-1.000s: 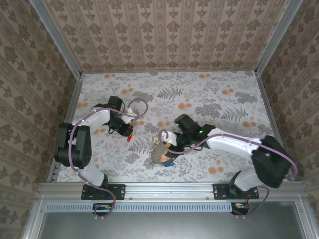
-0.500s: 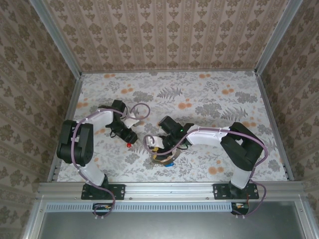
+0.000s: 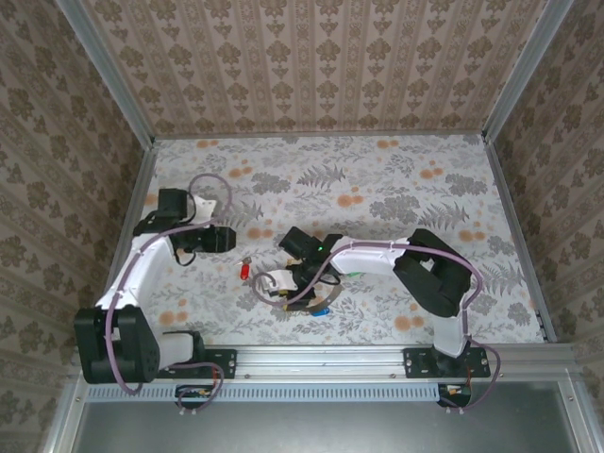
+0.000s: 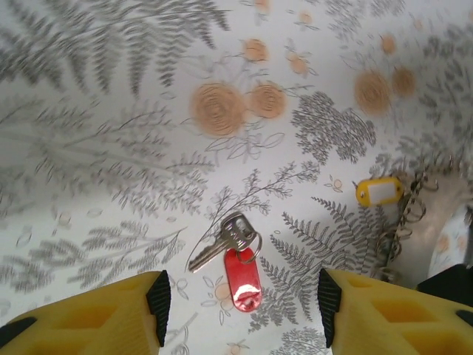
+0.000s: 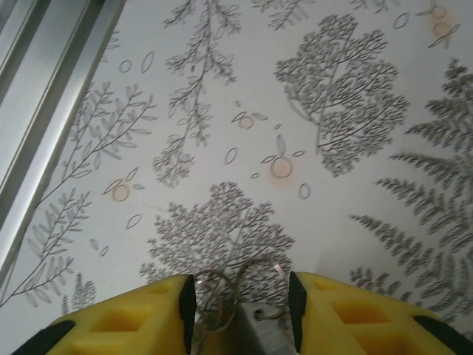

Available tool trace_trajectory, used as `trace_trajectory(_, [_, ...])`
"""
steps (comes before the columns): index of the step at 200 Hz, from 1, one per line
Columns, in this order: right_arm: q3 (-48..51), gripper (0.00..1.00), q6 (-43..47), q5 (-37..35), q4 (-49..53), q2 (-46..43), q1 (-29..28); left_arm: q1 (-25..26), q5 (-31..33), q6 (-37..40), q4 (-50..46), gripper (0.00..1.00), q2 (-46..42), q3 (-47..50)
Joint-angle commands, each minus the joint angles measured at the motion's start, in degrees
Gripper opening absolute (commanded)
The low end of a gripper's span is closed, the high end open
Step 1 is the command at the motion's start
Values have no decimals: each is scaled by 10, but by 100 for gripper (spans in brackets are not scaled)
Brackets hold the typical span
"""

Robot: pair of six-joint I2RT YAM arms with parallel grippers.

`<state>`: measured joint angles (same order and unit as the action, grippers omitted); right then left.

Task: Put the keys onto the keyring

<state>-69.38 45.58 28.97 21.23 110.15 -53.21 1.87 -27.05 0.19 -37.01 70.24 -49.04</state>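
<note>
Left end effector (image 4: 244,299): fingers spread, empty, hovering above the red-tagged key (image 4: 236,255), which lies flat on the table (image 4: 111,148). Right end effector (image 5: 238,302): part open around wire loops of the keyring (image 4: 405,216) low over the table, near that key. Step in hand, as judged: key pickup. The next move calls for descending, closing on the key, then threading it onto the ring.

Looks like a robot test booth to me. Aluminium rails (image 3: 321,357) frame wallpapered panels (image 3: 311,66) around a floral-printed table (image 3: 406,179).
</note>
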Motion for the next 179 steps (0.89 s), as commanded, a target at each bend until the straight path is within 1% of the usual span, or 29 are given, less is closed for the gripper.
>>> trace_trajectory(1, [-49,42,22,-20,64,23,-1,-23,-32,-113,-18,56,-24,25])
trace_trajectory(19, [-95,40,42,-21,139,49,-2,-30,-28,-126,-22,54,-45,44])
trace_trajectory(32, [-131,37,63,-21,198,74,-2,-32,-27,-128,-18,54,-59,59])
trace_trajectory(60, [-153,38,83,-32,248,92,-1,-35,-38,-139,-5,54,-76,84])
trace_trajectory(107, [-163,40,76,-74,253,101,-12,-35,-54,-151,19,53,-80,99])
trace_trajectory(139, [-166,39,64,-81,250,93,-14,-35,-63,-150,29,53,-81,108])
trace_trajectory(150, [-169,37,63,-78,252,91,-14,-35,-64,-147,31,53,-83,108])
trace_trajectory(160, [-171,30,64,-72,253,92,-14,-35,-66,-146,36,53,-85,112])
trace_trajectory(172, [-170,26,64,-63,252,95,-14,-35,-67,-146,38,52,-86,115])
trace_trajectory(179, [-171,22,64,-58,254,96,-15,-35,-70,-145,39,52,-86,115])
